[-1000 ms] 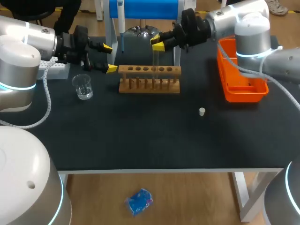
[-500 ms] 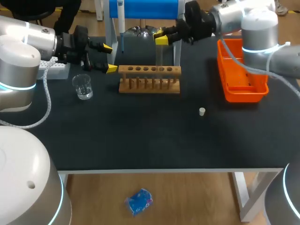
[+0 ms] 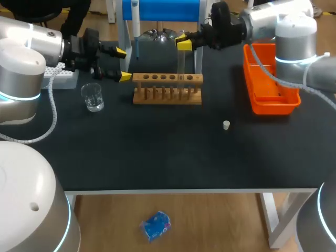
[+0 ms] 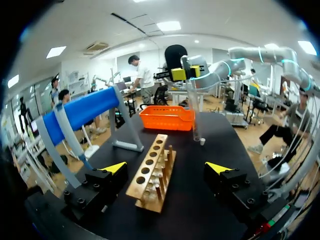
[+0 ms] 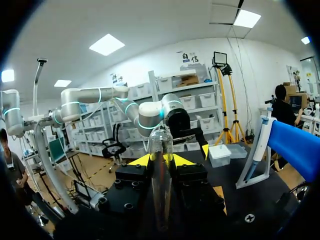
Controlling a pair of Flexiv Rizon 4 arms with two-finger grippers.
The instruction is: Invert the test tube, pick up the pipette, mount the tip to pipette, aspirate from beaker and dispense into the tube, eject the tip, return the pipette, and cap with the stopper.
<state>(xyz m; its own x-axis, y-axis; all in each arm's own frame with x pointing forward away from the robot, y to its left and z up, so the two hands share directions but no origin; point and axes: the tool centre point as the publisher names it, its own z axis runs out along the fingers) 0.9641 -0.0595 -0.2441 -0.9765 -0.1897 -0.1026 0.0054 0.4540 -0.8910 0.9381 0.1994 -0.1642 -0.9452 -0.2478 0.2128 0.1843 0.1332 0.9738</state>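
Note:
My right gripper (image 3: 184, 43) is shut on a clear test tube (image 3: 181, 62), which hangs upright just above the wooden rack (image 3: 167, 88). In the right wrist view the tube (image 5: 161, 175) stands between the yellow tips, its open mouth above them. My left gripper (image 3: 121, 64) is open beside the rack's left end; in its own view the rack (image 4: 152, 172) lies between the open fingers (image 4: 114, 167). The pipette (image 3: 135, 26) hangs on the blue stand (image 3: 160, 9). A glass beaker (image 3: 93, 97) sits left of the rack. A small white stopper (image 3: 226, 125) lies on the table.
An orange bin (image 3: 270, 79) stands at the right of the table. A white tip box (image 3: 60, 76) sits at the far left, behind the beaker. The dark tabletop (image 3: 173, 152) stretches toward the front edge.
My right gripper has lifted the test tube higher and shifted it a little to the right above the rack. The left arm has stayed still.

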